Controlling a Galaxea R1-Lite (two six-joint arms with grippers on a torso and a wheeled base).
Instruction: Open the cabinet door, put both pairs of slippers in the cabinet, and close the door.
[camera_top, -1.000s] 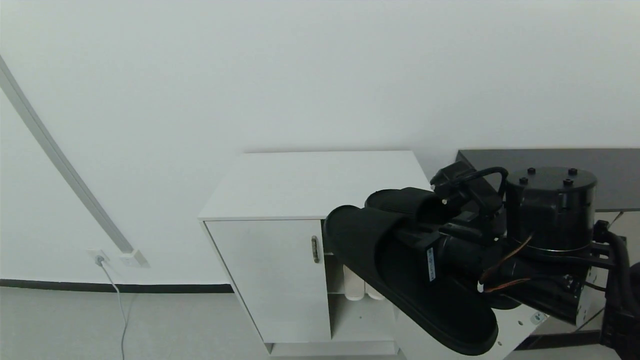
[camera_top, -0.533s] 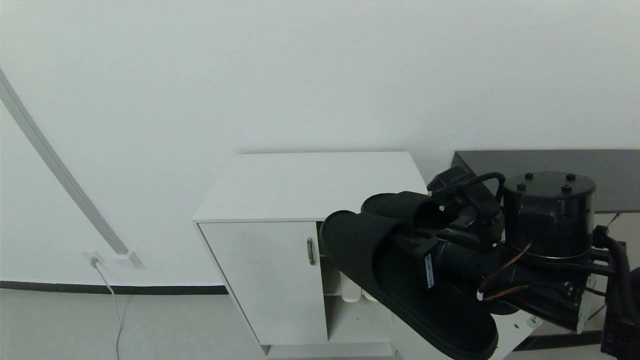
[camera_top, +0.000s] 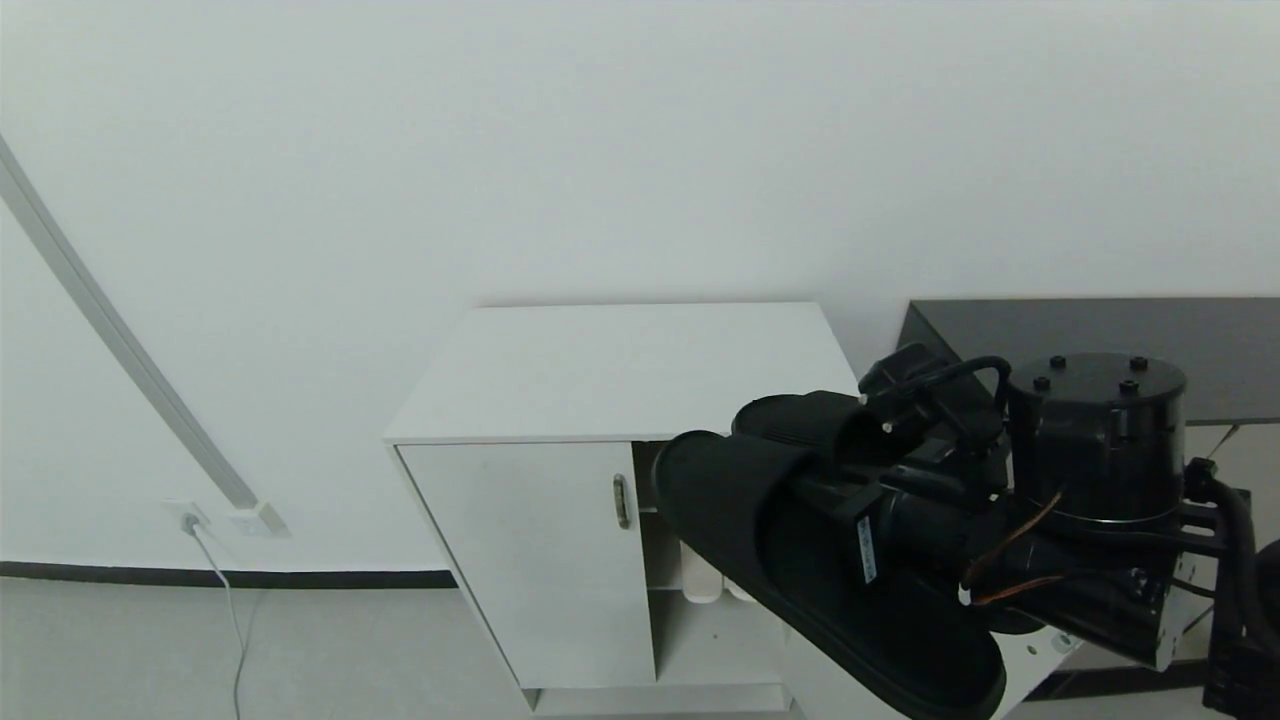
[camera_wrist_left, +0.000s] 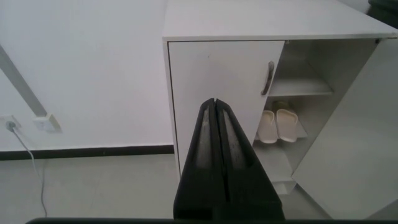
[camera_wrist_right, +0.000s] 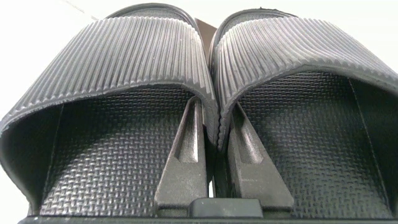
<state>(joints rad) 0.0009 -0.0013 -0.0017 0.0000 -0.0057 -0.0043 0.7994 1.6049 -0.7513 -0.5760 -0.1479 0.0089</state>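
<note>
The black slippers (camera_top: 800, 560) are gripped in the right claw (camera_wrist_right: 214, 121), held before the cabinet (camera_top: 620, 370), right at its open half. White slippers (camera_wrist_left: 281, 124) are shelved inside. The left claw (camera_wrist_left: 215, 109) is clenched, empty.

A pair of black slippers (camera_top: 760, 520), ribbed across the straps and pebbled on the footbeds, is held side by side in the air before the white cabinet (camera_top: 620, 370), toes toward it. The inner edges of the two straps are pinched together by the right gripper (camera_wrist_right: 214, 115). The cabinet's left door (camera_top: 530, 560) is seen closed, its metal handle (camera_top: 621, 501) upright at the inner edge, while the right door (camera_wrist_left: 351, 143) is swung wide open. A pair of white slippers (camera_wrist_left: 281, 124) is set side by side on a shelf inside the open compartment, beneath an upper shelf.
</note>
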